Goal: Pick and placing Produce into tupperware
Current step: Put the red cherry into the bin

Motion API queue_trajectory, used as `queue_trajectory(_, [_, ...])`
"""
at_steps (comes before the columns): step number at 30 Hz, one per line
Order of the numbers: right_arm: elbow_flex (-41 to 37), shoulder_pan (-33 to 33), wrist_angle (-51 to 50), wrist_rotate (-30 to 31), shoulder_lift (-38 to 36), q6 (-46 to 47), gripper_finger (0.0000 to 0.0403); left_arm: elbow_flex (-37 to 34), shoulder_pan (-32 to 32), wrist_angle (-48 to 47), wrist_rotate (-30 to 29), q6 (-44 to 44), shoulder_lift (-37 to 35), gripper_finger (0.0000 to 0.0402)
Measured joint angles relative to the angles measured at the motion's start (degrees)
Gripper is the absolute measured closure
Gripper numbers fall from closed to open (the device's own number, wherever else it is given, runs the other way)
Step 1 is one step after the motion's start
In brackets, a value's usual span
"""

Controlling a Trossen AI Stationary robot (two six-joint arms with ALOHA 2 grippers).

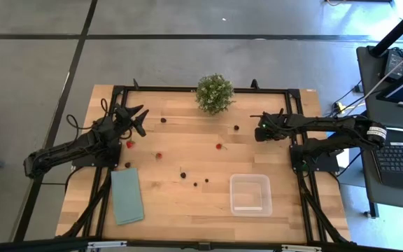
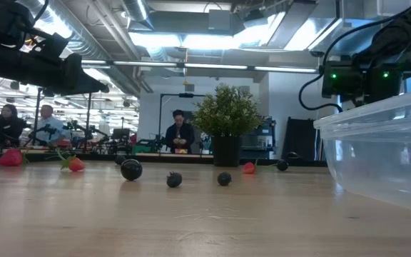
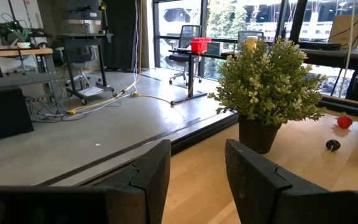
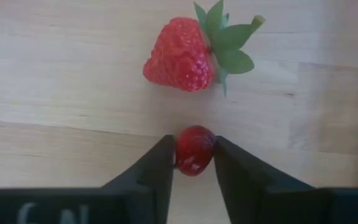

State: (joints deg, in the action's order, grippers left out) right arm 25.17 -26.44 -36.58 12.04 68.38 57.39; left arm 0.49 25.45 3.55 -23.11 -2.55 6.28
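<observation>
Honestly, small red berry (image 4: 194,150) pinched at fingertips by right end effector (image 4: 193,163); could be squirted out sideways toward strawberry (image 4: 182,54). Left end effector (image 3: 196,171) held half-open, empty.

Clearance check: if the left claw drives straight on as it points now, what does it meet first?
Probably the potted plant, just off the line of the left claw; depth unclear, so it may brush the leaves.
</observation>
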Motion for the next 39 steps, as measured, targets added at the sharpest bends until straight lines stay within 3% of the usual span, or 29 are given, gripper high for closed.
queue_trajectory(7, [0.0,0.0,0.0,-0.2,0.0,-2.1,0.0347,0.0,0.0,0.0,0.0,0.0,0.0,0.0257])
queue_trajectory(14, [3.9,0.2,-0.1,-3.4,0.0,-5.2,0.035,0.0,0.0,0.0,0.0,0.0,0.0,0.0257])
queue_trajectory(21, [16.6,3.9,-0.7,-15.2,-1.1,-17.1,0.0351,0.0,0.0,0.0,0.0,0.1,0.0,0.0257])
queue_trajectory(24, [23.4,8.2,-2.4,-20.9,-1.5,-21.7,0.0351,0.0,0.0,0.0,0.0,0.1,0.0,0.0257])
queue_trajectory(27, [29.6,14.3,-6.0,-21.8,-1.5,-22.6,0.0352,0.0,0.0,0.0,0.0,0.1,0.0,0.0257])
queue_trajectory(34, [35.9,31.1,-8.4,-11.1,-1.4,-18.3,0.0352,0.0,0.0,0.0,-0.1,0.1,0.0,0.0257])
queue_trajectory(39, [35.9,41.6,-10.0,-9.5,1.4,-7.9,0.0352,0.0,0.0,0.0,-0.1,0.2,0.0,0.0257])
